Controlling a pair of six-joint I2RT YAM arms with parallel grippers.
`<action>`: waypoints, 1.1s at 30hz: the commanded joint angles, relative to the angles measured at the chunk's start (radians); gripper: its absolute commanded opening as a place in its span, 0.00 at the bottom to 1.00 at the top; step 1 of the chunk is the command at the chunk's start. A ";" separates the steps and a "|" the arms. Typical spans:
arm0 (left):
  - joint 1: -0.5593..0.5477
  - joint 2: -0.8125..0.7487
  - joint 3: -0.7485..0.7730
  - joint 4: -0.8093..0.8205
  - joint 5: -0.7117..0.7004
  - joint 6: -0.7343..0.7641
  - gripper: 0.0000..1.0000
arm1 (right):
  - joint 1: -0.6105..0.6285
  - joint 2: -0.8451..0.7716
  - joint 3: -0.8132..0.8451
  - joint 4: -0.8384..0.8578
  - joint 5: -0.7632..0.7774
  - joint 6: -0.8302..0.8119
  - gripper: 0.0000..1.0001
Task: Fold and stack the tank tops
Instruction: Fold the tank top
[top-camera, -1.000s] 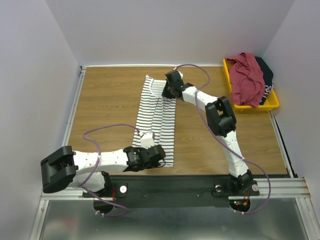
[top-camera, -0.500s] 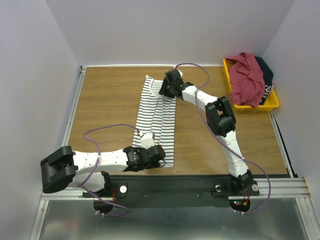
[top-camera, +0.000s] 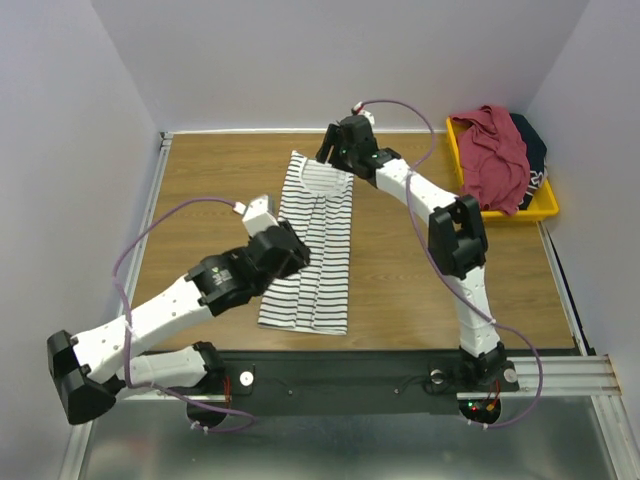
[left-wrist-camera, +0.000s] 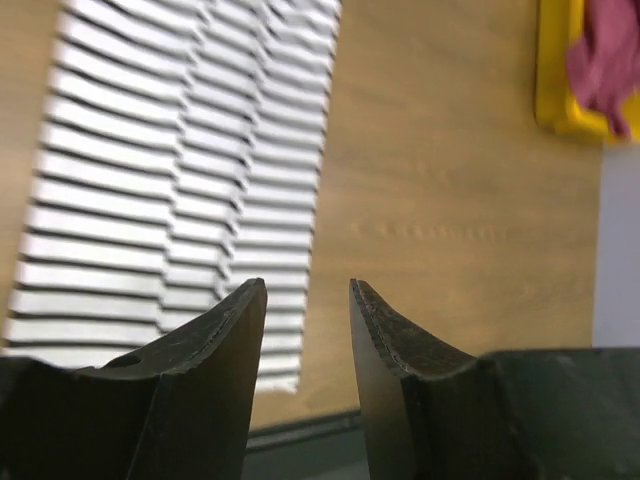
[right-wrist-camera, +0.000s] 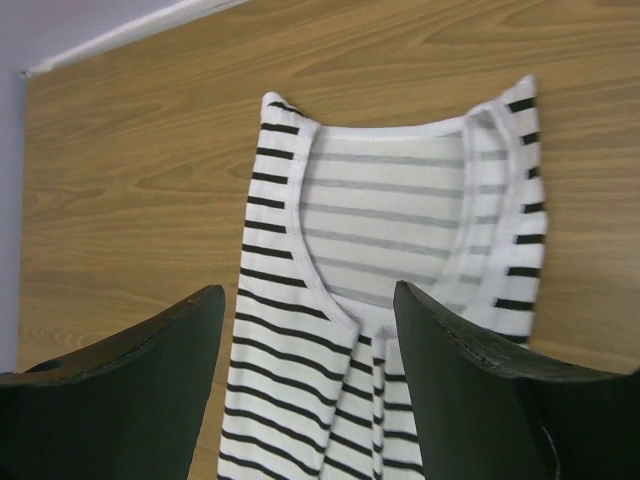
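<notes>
A white tank top with thin black stripes (top-camera: 326, 275) lies flat on the wooden table, both long sides folded in to make a narrow strip, neckline at the far end. My left gripper (top-camera: 297, 257) hovers over its left middle, open with nothing between the fingers (left-wrist-camera: 305, 285); the striped cloth (left-wrist-camera: 180, 150) shows below, up and to the left. Over the neckline (right-wrist-camera: 390, 210) my right gripper (top-camera: 328, 158) stands wide open and empty (right-wrist-camera: 308, 290). The maroon tank top (top-camera: 495, 160) is draped over a dark one (top-camera: 532, 145) at the back right.
A yellow plastic bin (top-camera: 500, 213) at the table's back right holds the maroon and dark tops; its corner shows in the left wrist view (left-wrist-camera: 552, 70). White walls close in the table on three sides. A metal rail (top-camera: 400, 375) runs along the near edge.
Both grippers have opened and let go of the striped top. The left arm has lifted away from the near hem to the top's left middle. The right gripper rose slightly at the neckline.
</notes>
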 joint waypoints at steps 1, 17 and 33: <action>0.211 -0.054 0.000 -0.060 0.002 0.169 0.50 | -0.033 -0.175 -0.110 0.019 0.081 -0.043 0.75; 0.477 0.098 -0.146 0.290 0.485 0.395 0.36 | -0.099 -0.074 -0.094 0.017 0.105 -0.107 0.68; 0.285 0.287 -0.272 0.430 0.473 0.323 0.36 | -0.099 0.236 0.286 0.022 0.110 -0.156 0.50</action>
